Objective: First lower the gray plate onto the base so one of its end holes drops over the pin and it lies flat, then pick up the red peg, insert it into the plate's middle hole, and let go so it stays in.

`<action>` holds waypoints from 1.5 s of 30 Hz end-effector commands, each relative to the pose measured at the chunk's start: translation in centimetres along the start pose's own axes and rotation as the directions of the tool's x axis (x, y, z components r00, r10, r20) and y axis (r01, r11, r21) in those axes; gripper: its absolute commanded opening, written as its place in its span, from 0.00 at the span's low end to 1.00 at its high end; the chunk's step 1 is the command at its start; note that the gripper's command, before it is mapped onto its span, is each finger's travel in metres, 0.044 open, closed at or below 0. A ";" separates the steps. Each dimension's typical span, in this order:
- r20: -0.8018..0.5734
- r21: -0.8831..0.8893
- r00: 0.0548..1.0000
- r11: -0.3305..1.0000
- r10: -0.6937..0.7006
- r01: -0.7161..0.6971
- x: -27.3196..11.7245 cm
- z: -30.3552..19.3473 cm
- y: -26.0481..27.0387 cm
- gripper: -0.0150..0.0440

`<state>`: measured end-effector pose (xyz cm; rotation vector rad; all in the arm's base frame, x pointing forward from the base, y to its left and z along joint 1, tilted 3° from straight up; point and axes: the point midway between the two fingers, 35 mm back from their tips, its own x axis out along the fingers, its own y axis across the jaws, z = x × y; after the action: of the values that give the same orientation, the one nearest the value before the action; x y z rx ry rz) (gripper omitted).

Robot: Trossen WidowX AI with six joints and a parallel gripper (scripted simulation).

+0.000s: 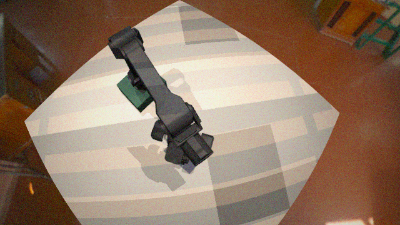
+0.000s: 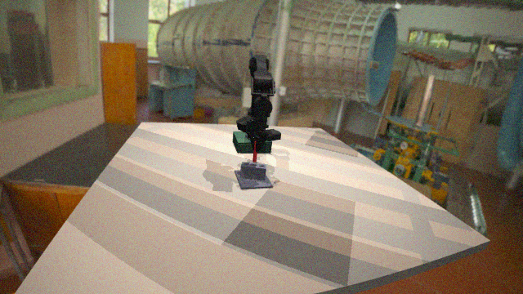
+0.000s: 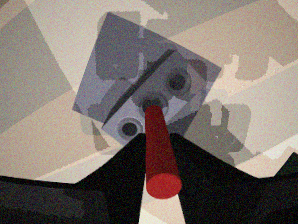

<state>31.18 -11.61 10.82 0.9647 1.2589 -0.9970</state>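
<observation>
My gripper (image 2: 255, 142) (image 3: 157, 140) is shut on the red peg (image 2: 255, 152) (image 3: 160, 155) and holds it roughly upright, tip down. The gray plate (image 2: 253, 166) (image 3: 140, 116) lies on top of the raised part of the square gray base (image 2: 256, 184) (image 3: 87, 95) (image 1: 189, 168). Three holes show in a row along it in the wrist view. The peg's lower end is at the middle hole in that view; whether it has entered the hole cannot be told. The pin cannot be made out. In the top view the arm hides the plate and peg.
The arm's green mount (image 1: 134, 95) (image 2: 242, 140) stands behind the base as seen in the exterior view. The arm reaches out from it over the base. Striped patches and shadows cross the table top (image 1: 250, 94) (image 2: 143, 245).
</observation>
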 end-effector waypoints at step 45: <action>0.002 0.000 1.000 1.000 0.003 -0.003 1.6 0.0 0.0 0.25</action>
<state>31.23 -11.72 9.21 0.9652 1.2559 -0.9961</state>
